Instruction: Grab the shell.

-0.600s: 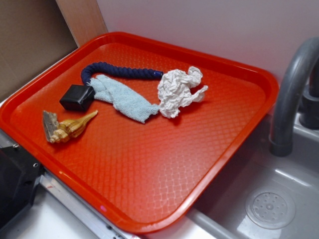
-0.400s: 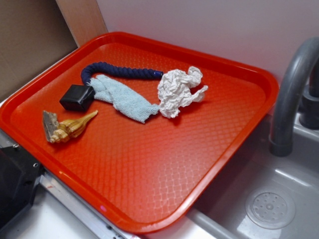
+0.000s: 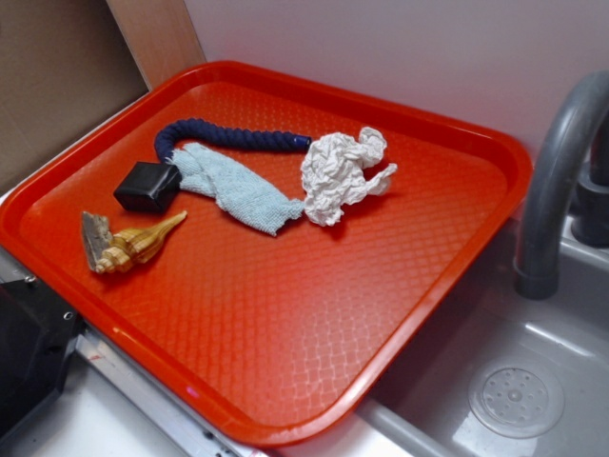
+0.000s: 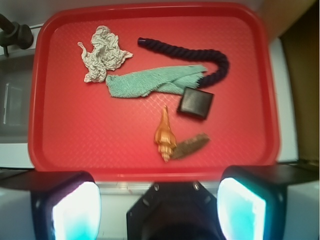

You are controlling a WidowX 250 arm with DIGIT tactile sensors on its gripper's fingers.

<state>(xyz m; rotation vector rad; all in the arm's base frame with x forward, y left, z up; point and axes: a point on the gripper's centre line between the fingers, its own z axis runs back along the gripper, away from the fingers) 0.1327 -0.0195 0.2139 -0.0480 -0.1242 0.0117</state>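
Lying unmoved on tray (image 3: 457, 276), shell (image 4: 164, 135), gripper (image 4: 159, 192) fingers spread, empty

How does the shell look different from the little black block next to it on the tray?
The shell is golden-tan, ridged and tapers to a thin point; the black block is smooth, dark and boxy. The shell lies apart, while the block touches the blue cloth. Both are small, similar in size, resting on the red tray.

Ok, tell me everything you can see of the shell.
The shell is a small golden-tan spiral with a ridged, knobby body tapering to a long thin tip. It looks hard and slightly glossy. It lies on its side near the red tray's edge, tip towards the black block without touching it. A greyish-brown flat piece rests against its wide end.
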